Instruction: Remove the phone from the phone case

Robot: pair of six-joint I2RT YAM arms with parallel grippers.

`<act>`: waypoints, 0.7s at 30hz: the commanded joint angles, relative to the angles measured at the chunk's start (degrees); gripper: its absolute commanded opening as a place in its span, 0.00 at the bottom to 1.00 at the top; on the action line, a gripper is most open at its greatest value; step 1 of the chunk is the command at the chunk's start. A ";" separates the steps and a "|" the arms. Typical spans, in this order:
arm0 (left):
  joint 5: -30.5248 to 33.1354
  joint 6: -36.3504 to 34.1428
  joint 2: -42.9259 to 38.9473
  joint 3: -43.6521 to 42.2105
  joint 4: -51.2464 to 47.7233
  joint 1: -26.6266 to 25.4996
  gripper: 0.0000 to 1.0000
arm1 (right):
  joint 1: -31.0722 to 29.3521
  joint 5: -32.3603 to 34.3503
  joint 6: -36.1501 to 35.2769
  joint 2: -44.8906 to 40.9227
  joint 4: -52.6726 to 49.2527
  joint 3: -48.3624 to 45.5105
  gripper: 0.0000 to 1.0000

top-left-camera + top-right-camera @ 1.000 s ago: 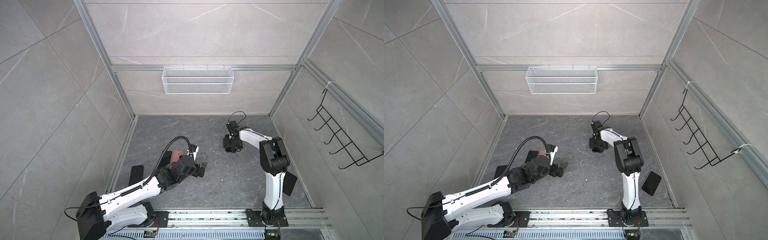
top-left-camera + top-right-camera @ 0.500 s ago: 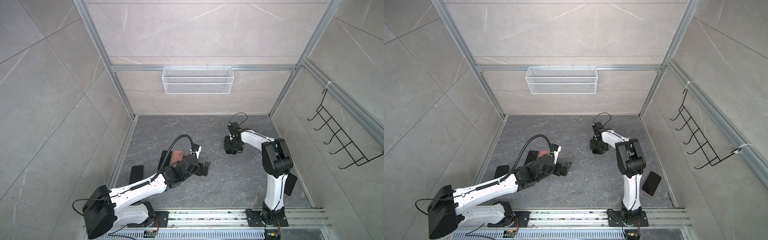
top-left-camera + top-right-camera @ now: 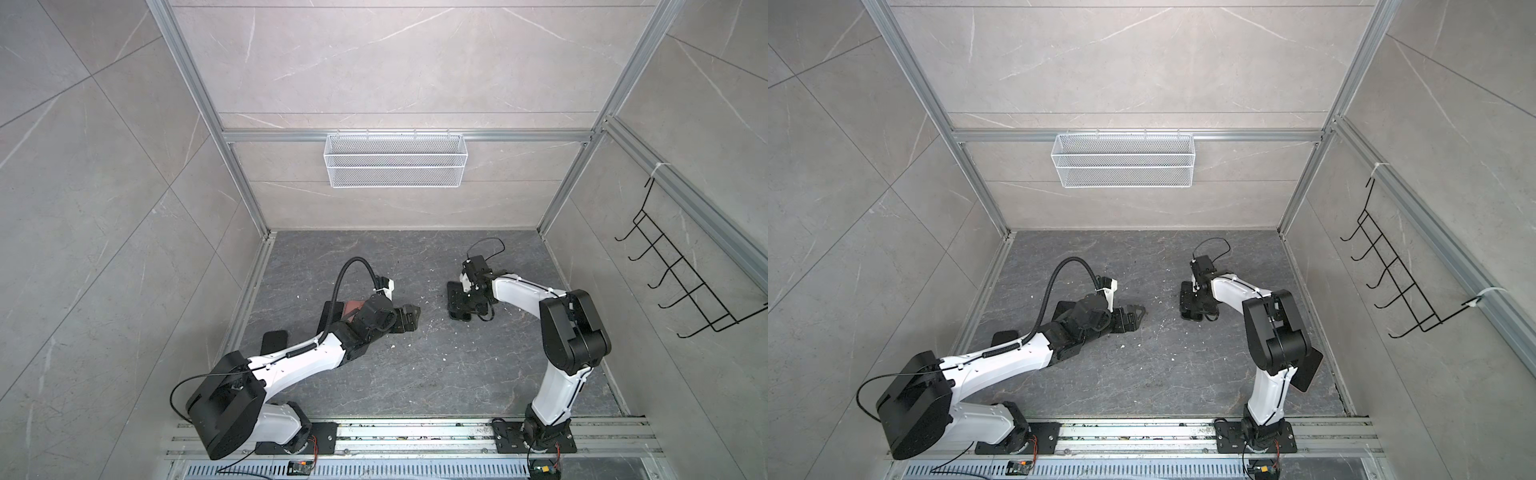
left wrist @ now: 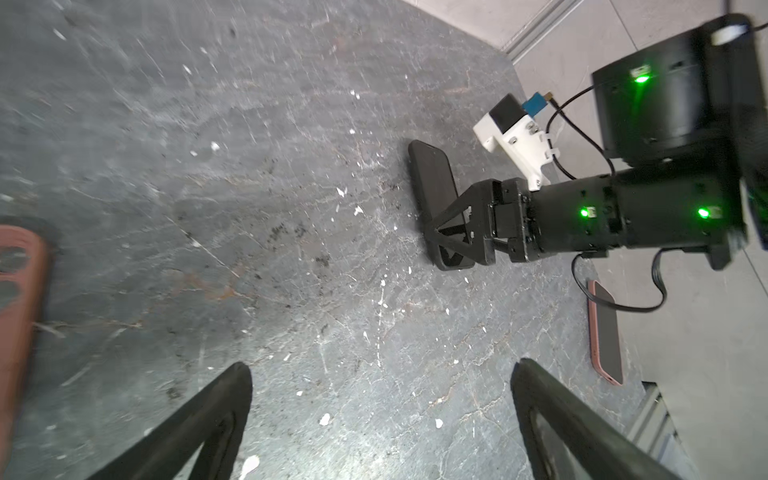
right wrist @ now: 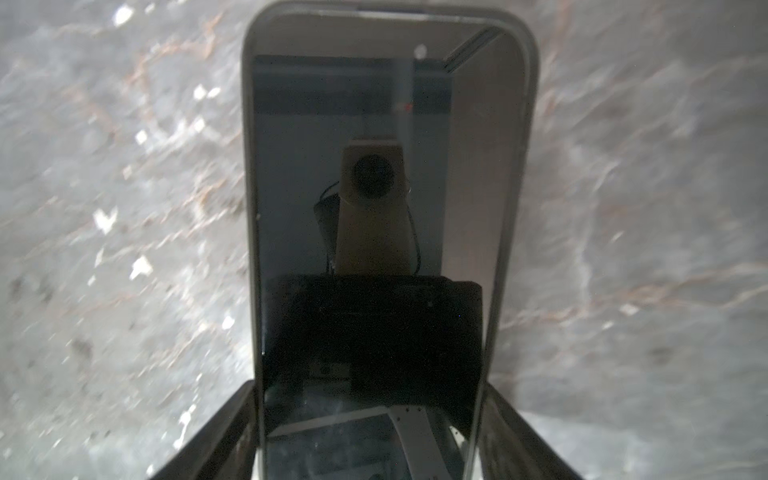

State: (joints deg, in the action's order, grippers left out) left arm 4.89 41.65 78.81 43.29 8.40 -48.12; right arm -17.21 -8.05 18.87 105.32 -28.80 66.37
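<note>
While the right gripper [image 5: 370,388] is pinning the black phone [image 5: 374,166] screen-up on the worktop [image 4: 249,187], jaws closed on its long edges, the left gripper [image 4: 382,368] is hovering with jaws wide and empty; it should be hooking one phone case [image 5: 530,124] corner, peeling gently.

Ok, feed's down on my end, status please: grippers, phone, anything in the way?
Left gripper open, empty, low over floor. Right gripper closed on phone across its width; phone flat, screen up. Red case beside left gripper, untouched.

Right tool [image 3: 460,305] sits over the black phone [image 3: 453,291]; left tool [image 3: 411,319] lies near the reddish case [image 3: 353,306].
</note>
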 commanded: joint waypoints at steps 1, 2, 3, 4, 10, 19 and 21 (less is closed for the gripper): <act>-4.05 3.40 2.14 2.38 5.67 1.03 0.99 | -1.89 -4.32 1.82 -4.41 4.44 -2.76 0.19; -4.71 4.13 2.96 2.42 6.30 1.40 0.99 | -2.40 -4.87 2.00 -5.22 5.16 -3.69 0.19; -5.30 4.76 3.60 2.41 6.78 1.82 0.98 | -2.86 -5.15 2.29 -6.09 5.90 -4.68 0.18; -6.09 5.64 4.35 2.48 7.36 2.33 0.98 | -3.55 -5.81 2.55 -7.06 7.08 -5.92 0.18; -10.29 8.90 8.47 2.85 11.72 3.79 0.94 | -9.01 -7.38 2.48 -11.35 10.27 -9.60 0.17; -12.90 13.88 14.75 3.55 14.96 5.05 0.92 | -13.77 -7.90 3.43 -12.89 12.40 -11.68 0.15; -13.04 14.93 15.87 3.47 15.87 5.14 0.91 | -14.33 -8.19 3.75 -13.41 13.20 -12.34 0.15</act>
State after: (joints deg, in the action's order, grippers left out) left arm -6.68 54.00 93.67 45.04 20.49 -43.35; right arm -30.79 -15.03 21.45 94.35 -18.76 54.70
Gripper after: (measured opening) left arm 0.915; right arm 0.759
